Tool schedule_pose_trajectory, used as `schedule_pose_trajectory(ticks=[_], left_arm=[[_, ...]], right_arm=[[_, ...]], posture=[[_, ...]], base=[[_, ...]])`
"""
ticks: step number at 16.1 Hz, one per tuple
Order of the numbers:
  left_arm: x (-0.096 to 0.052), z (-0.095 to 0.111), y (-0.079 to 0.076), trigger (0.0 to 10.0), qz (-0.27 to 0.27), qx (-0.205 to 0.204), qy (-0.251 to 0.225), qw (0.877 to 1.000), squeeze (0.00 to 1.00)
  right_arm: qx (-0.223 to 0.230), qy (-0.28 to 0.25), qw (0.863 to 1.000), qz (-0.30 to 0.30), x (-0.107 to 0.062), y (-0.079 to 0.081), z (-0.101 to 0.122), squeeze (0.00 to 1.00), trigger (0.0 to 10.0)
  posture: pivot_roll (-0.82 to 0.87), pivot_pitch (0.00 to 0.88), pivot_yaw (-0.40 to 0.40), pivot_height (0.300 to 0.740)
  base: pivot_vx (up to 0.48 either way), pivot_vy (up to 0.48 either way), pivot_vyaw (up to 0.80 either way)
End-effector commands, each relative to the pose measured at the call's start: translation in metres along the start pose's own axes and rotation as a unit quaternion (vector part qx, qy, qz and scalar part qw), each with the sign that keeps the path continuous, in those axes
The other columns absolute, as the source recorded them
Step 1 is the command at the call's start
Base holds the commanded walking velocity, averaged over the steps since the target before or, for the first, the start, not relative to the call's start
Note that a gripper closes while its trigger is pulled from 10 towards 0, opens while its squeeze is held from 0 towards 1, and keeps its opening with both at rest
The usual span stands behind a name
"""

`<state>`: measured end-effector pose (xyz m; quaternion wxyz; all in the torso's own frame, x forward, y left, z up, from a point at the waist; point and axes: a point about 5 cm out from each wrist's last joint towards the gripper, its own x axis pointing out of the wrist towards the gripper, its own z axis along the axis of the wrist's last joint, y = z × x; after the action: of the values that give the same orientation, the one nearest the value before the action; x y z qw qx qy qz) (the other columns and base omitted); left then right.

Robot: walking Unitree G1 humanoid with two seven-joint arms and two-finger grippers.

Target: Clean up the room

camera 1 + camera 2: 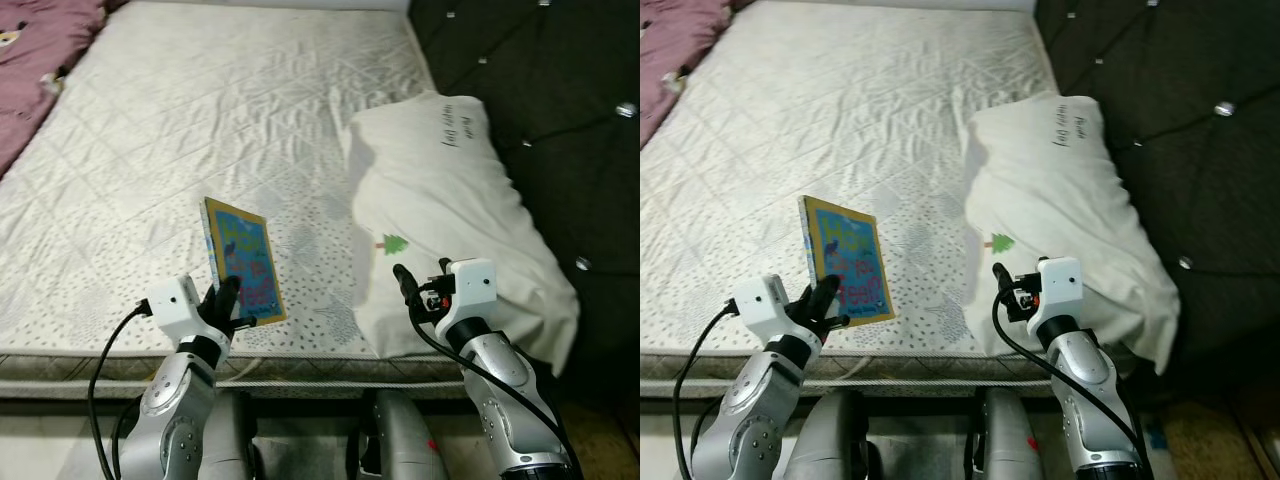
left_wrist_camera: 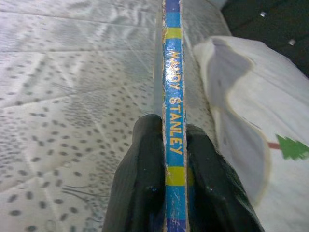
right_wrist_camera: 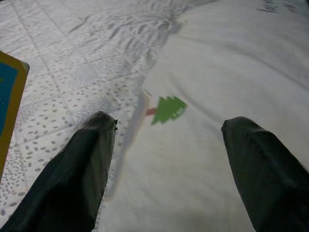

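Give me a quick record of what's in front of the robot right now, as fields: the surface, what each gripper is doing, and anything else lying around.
surface: bare white mattress
left gripper: shut on the book, held upright by its lower edge above the mattress's near edge
book spine: blue and yellow, clamped between the two fingers
right gripper: open, holding nothing, aimed at the pillow
pillow: white, small green tree print, on the robot's right side of the mattress
elsewhere: purple blanket at the far left; dark tufted headboard on the right

Left gripper jaws clamp the book spine above the mattress.
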<state>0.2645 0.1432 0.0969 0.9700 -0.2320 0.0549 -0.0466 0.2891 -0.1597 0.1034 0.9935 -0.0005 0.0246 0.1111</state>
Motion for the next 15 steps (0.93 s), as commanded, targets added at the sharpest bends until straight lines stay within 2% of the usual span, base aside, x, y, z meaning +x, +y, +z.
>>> schedule_pose_trajectory(ticks=[1, 5, 11, 14, 15], left_arm=[[0.001, 0.001, -0.004, 10.0, -0.006, 0.0, -0.01, 1.0, 0.0], [0.0, 0.0, -0.004, 10.0, -0.002, -0.003, -0.009, 1.0, 0.0], [0.0, 0.001, -0.002, 10.0, 0.012, 0.002, -0.013, 1.0, 0.0], [0.001, 0.007, 0.002, 10.0, 0.037, 0.018, -0.034, 0.999, 0.0], [0.001, 0.013, 0.004, 10.0, 0.041, 0.006, -0.052, 0.998, 0.0]], right_arm=[[0.0, 0.003, 1.0, 0.002, -0.002, 0.0, -0.003, 0.0, 10.0], [0.006, 0.001, 1.0, 0.013, -0.002, 0.001, -0.002, 0.0, 10.0], [0.005, 0.001, 1.0, 0.019, -0.002, 0.002, -0.003, 0.0, 10.0], [-0.001, 0.002, 1.0, 0.019, -0.001, 0.001, -0.003, 0.0, 10.0], [-0.018, -0.002, 1.0, 0.022, 0.001, -0.001, -0.001, 0.0, 10.0]], posture=[[-0.01, 0.181, -0.029, 0.619], [-0.01, 0.18, -0.032, 0.614], [-0.01, 0.191, -0.035, 0.544], [-0.01, 0.196, -0.034, 0.539], [-0.01, 0.198, -0.034, 0.539]], base=[[0.0, 0.0, 0.0], [0.0, 0.0, 0.0], [0.0, 0.0, 0.0], [0.0, 0.0, 0.0], [0.0, 0.0, 0.0]])
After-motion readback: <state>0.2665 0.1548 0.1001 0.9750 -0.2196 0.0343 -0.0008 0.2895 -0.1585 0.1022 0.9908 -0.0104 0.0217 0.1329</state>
